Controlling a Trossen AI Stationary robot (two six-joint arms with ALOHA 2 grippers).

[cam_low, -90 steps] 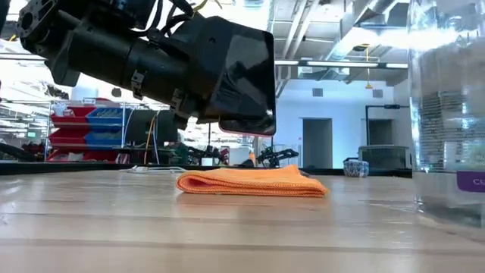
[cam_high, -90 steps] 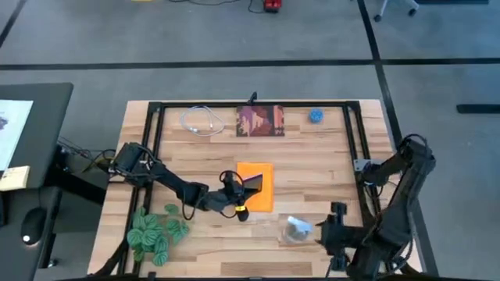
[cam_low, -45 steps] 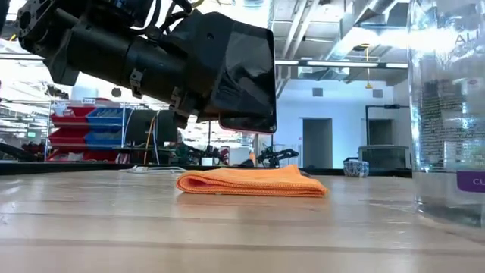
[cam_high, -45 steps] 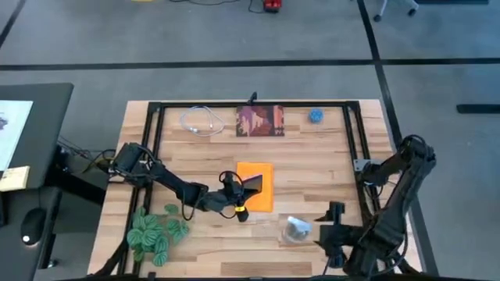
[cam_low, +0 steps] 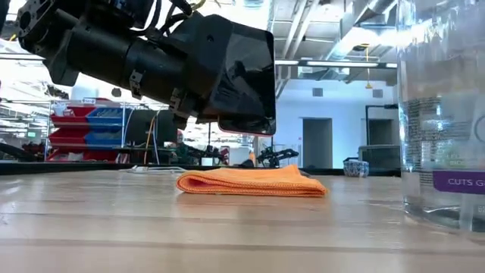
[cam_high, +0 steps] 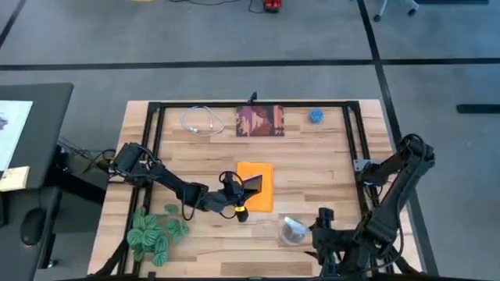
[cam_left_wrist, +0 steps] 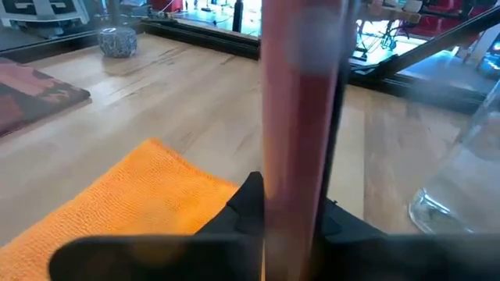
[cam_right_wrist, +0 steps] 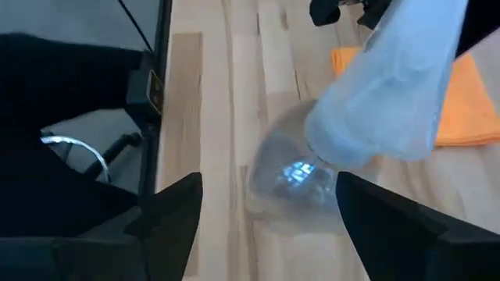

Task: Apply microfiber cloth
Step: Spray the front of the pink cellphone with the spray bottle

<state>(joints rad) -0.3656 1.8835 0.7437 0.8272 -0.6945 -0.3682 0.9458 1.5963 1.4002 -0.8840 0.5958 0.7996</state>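
High view gives you the orange cloth (cam_high: 255, 186) lying flat near the middle of the counter (cam_high: 328, 168), its long axis running from the near edge toward the far edge. Your left arm reaches in low from the left side, stretched almost level across the boards. Its pincer (cam_high: 244, 187) is clamped on a black phone (cam_high: 252, 183), held on edge and tilted just above the cloth's near-left part. From the low view you see a clear gap between phone (cam_low: 244, 76) and cloth (cam_low: 251, 182). Your right pincer (cam_high: 322, 234) sits at the near right edge beside a clear bottle (cam_high: 293, 229), fingers spread wide, bottle just ahead of their tips and not touching.
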